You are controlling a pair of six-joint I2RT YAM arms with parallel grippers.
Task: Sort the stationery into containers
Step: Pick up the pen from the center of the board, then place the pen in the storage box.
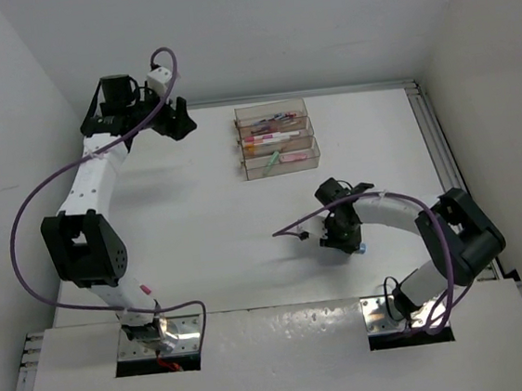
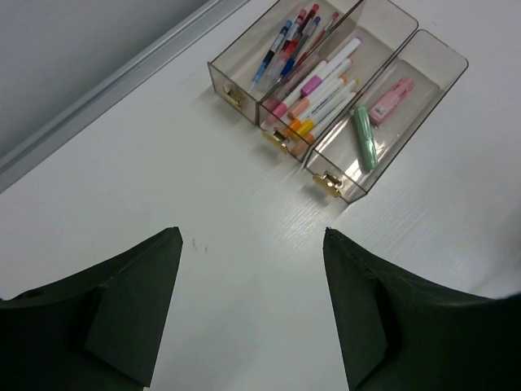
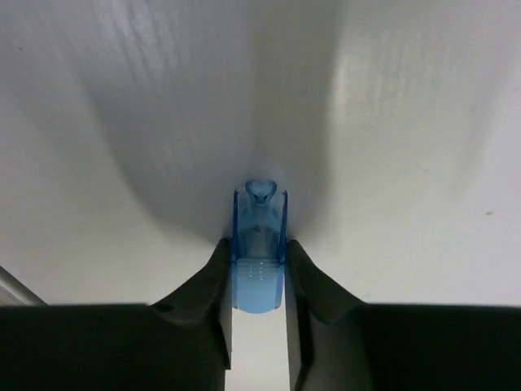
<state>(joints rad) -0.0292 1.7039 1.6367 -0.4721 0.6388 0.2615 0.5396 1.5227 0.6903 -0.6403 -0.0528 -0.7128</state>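
The right fingers (image 3: 203, 293) gripped the stubby blue piece (image 3: 259, 232) by its flat sides, well apart from the containers (image 1: 242, 143). The piece was judged light, rigid and slippery. The left fingers (image 2: 130, 309) stood wide and empty.

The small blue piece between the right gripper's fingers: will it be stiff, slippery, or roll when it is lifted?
Probably stiff: the blue piece looks like moulded translucent plastic. Its glossy sides may slip a little in the right gripper, whose fingers are narrow. Its flat-sided shape suggests that it will hardly roll.

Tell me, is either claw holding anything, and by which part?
The right claw pinches a small blue piece by its two long sides, at its near end. The left claw is open, empty.
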